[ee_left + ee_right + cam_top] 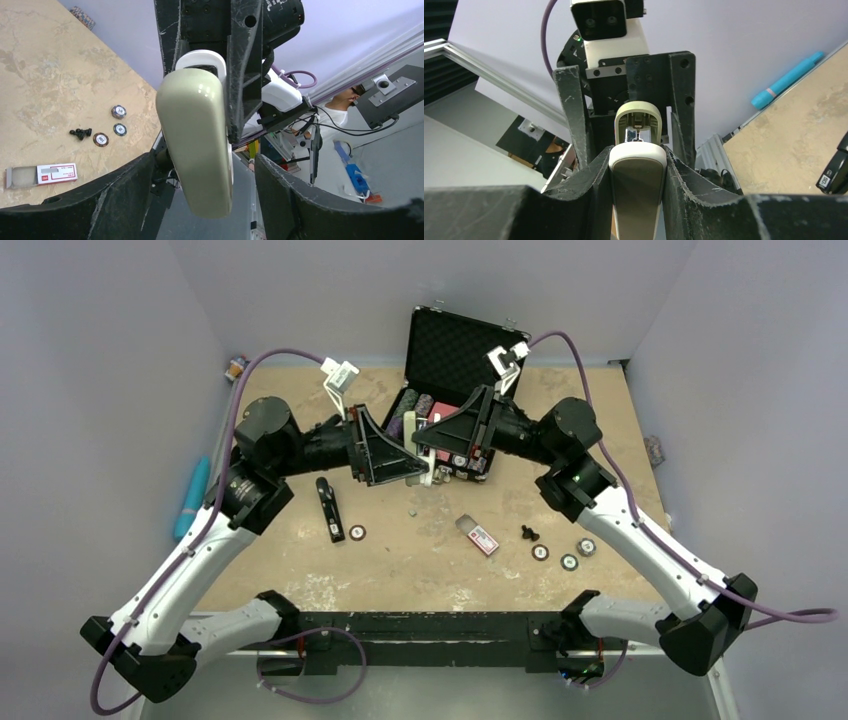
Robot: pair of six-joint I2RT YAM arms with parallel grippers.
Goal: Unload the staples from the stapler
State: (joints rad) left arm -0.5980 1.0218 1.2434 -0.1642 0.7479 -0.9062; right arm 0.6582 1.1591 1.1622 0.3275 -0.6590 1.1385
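Right gripper [638,160] pinches a glossy, rounded grey-green bar [197,140]; left gripper [205,167] gapes wide around it. Slim black stapler [330,508] lies on mottled table [420,575].

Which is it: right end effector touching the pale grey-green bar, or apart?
Touching. Right wrist view: both fingers of the right end effector press against the sides of the pale grey-green bar.

Left arm [190,570] and right arm [645,535] raised, angled inward; right end effector [638,170] clamped, left end effector [210,197] seemingly spread wide.

Overhead looks down; close wrist views share bar [197,145].
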